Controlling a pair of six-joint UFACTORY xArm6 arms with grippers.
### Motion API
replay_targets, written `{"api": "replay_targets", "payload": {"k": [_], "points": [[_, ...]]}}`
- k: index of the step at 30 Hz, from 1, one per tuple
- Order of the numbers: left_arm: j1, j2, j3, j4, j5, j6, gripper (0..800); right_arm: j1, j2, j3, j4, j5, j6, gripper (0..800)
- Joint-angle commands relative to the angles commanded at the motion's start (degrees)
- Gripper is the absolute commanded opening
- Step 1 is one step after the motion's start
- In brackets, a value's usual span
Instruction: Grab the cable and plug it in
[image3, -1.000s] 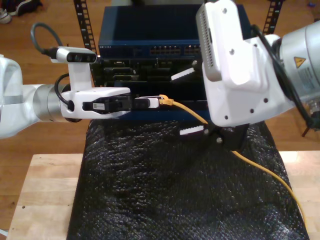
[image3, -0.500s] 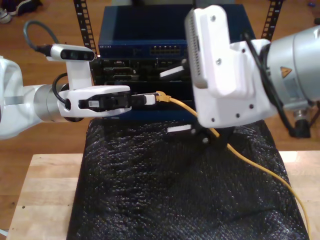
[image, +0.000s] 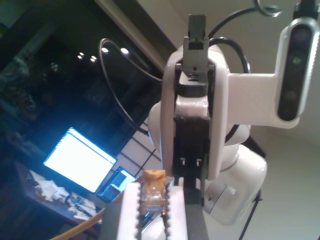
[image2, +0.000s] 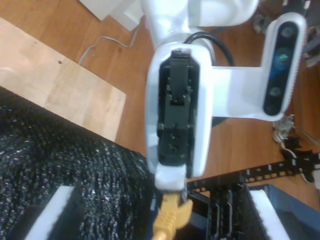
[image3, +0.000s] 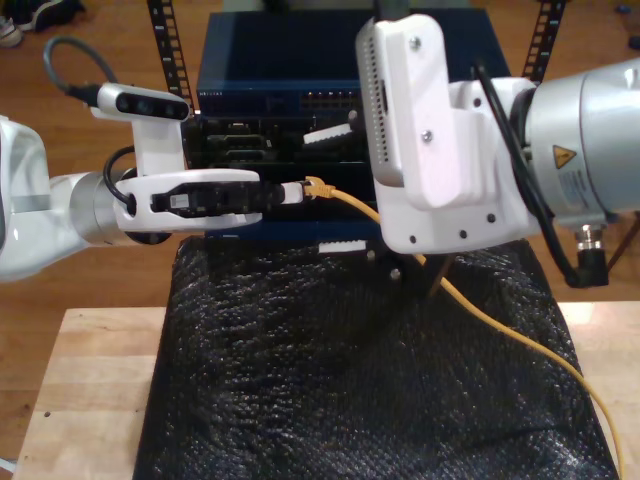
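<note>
- The cable (image3: 500, 325) is thin and yellow-orange. Its plug (image: 152, 192) looks clear and amber-tinted up close.
- My first end effector (image3: 295, 192) is clamped on the plug itself. It is held level in front of the dark rack equipment (image3: 250, 140), at the exterior view's left.
- From there the cable slopes down towards the exterior view's right, over the black mat (image3: 330, 370) on the bench (image3: 80, 400), and leaves the frame at the lower right corner.
- My second end effector (image3: 338, 190) has its white toothed fingers (image3: 330, 135) spread wide apart, one above and one below the cable, touching nothing.
- Its bulky white body hides a stretch of the cable and much of the rack front.
- The ports on the blue unit (image3: 280, 70) are too small to make out, and I cannot tell how near the plug is to any socket.
- In the second wrist view the cable is blurred and cut off at the frame edge.
</note>
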Motion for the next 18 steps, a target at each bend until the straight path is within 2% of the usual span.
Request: {"api": "replay_targets", "payload": {"k": [10, 18], "points": [[0.0, 0.62, 0.0, 0.0, 1.32, -1.58, 9, 0.0, 0.0, 0.18, 0.0, -0.09, 0.0, 607], [0.0, 0.62, -0.09, 0.09, 1.67, -1.85, 13, 0.0, 0.0, 0.97, 0.09, -1.85, 0.0, 474]]}}
